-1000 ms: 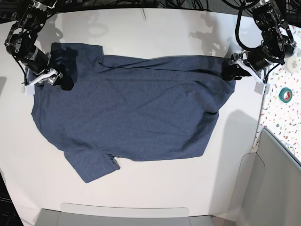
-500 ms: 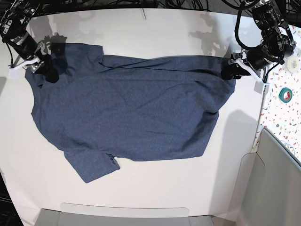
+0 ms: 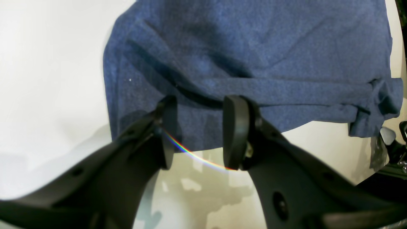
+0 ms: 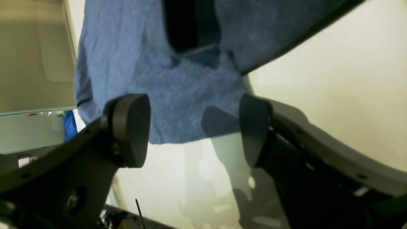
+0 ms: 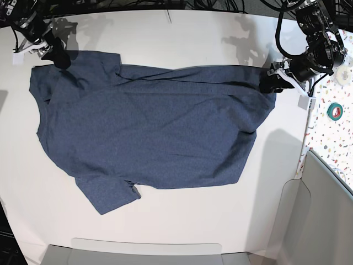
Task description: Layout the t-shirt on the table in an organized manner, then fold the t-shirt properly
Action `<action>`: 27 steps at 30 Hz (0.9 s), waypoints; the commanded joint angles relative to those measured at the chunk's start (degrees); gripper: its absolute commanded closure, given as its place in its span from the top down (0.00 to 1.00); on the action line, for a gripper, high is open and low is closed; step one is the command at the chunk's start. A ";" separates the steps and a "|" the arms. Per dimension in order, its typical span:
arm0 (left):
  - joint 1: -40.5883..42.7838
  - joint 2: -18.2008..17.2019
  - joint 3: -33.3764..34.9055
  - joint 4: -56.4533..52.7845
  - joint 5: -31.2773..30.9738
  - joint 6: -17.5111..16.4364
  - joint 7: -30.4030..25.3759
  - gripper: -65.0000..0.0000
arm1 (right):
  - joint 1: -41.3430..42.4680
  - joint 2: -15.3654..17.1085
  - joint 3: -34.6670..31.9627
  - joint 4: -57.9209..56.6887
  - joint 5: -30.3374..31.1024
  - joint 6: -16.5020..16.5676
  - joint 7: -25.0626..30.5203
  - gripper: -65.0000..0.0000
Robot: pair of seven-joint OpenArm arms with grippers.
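The dark navy t-shirt (image 5: 154, 132) lies spread across the white table (image 5: 165, 33), plain side up, with one sleeve (image 5: 107, 196) at the near left. My left gripper (image 5: 270, 83) sits at the shirt's right corner. In the left wrist view it (image 3: 198, 133) stands open, with the shirt's hem (image 3: 254, 89) lying between and beyond its fingertips. My right gripper (image 5: 52, 55) is at the far-left corner of the shirt. In the right wrist view it (image 4: 194, 130) is open wide over the fabric's edge (image 4: 178, 127), with nothing pinched.
A speckled terrazzo strip (image 5: 336, 143) runs along the right with a teal tape roll (image 5: 335, 110) on it. A grey panel (image 5: 325, 210) stands at the near right and a translucent tray rim (image 5: 149, 243) lies along the front edge. Cables hang at the back.
My right gripper has moved up and away toward the table's far-left corner, uncovering the shirt's upper-left corner. The left gripper has stayed at the right corner.
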 commanded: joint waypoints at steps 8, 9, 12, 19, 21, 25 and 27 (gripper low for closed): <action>-0.25 -0.66 -0.12 0.86 -1.35 -0.09 -0.69 0.34 | 2.60 -1.79 0.07 -3.23 -2.60 0.48 0.42 0.67; -0.25 -0.66 -0.12 0.86 -1.35 -0.09 -0.69 0.34 | 2.51 -1.79 0.24 -3.06 -2.60 0.48 0.42 0.67; -0.25 -0.66 -0.12 0.86 -1.35 -0.09 -0.69 0.34 | 2.07 -1.52 1.91 -2.79 -1.98 0.48 0.42 0.67; -0.25 -0.66 -0.12 0.86 -1.35 -0.09 -0.69 0.34 | -0.04 -1.35 6.83 -2.79 3.20 0.48 0.34 0.67; -0.25 -0.66 -0.12 0.86 -1.35 -0.09 -0.69 0.34 | -0.22 -1.35 7.89 -2.79 3.20 0.48 0.34 0.67; -0.25 -0.66 -0.12 0.86 -1.35 -0.09 -0.69 0.34 | -0.04 -1.52 7.89 -3.23 2.59 0.48 0.34 0.67; -0.25 -0.66 -0.12 0.86 -1.35 -0.09 -0.69 0.34 | 0.31 -1.79 7.71 -3.14 0.57 0.48 0.34 0.67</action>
